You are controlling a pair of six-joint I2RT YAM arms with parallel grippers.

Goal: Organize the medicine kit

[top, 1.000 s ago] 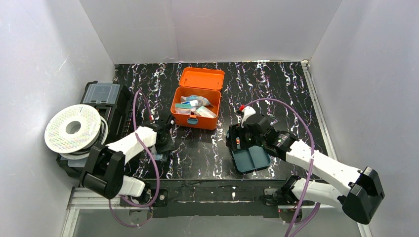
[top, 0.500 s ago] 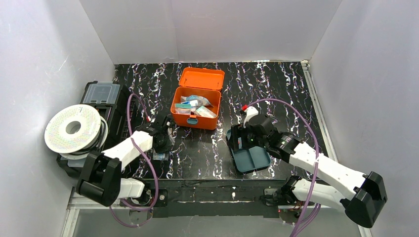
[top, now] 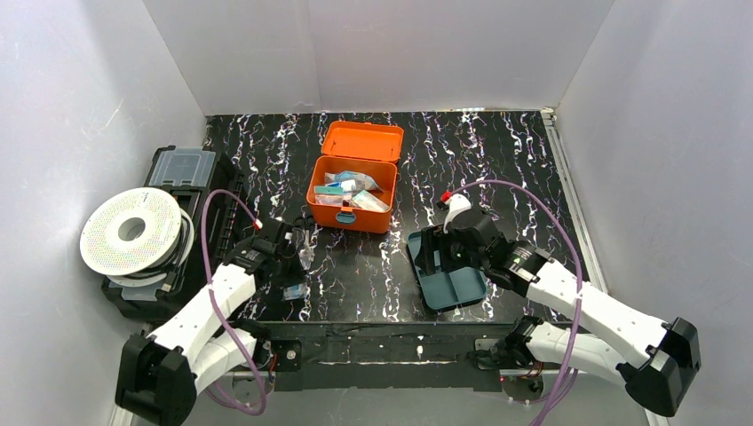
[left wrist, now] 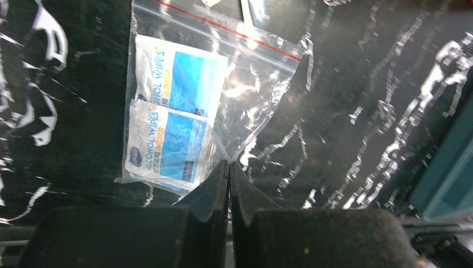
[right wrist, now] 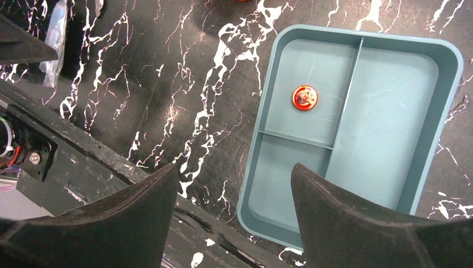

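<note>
The kit (top: pixel 373 220) sits on the counter (top: pixel 497 160) just beyond the left gripper (left wrist: pixel 229 167), off toward the right arm's side. Its lid (top: pixel 362 139) is thrown back and several packets (top: pixel 355 191) are piled inside, their print too small to read.

The left gripper is closed tight, its tips meeting on the near corner of a clear zip bag (left wrist: pixel 251 95) with a red seal line. Two sachets (left wrist: pixel 178 78) inside it read "ALCOHOL WIPES"; the finer print is blurred.

A second ago this gripper stood part open over the same spot. It has since closed, and the left arm's elbow has swung back past the near edge. The kit has not moved. The right gripper (right wrist: pixel 231 173) stays wide with nothing in it, and its arm has drifted a little outward.

Below the right gripper lies a teal tray (right wrist: pixel 390 111) split into three compartments. A round red disc (right wrist: pixel 305 97) rests in the small compartment farther from the fingers, its marking illegible.

A small packet (top: pixel 294 291) lies on the counter just behind the left gripper. A black case (top: pixel 182 169) and a white spool (top: pixel 133 231) stand well out on that gripper's outer side.
</note>
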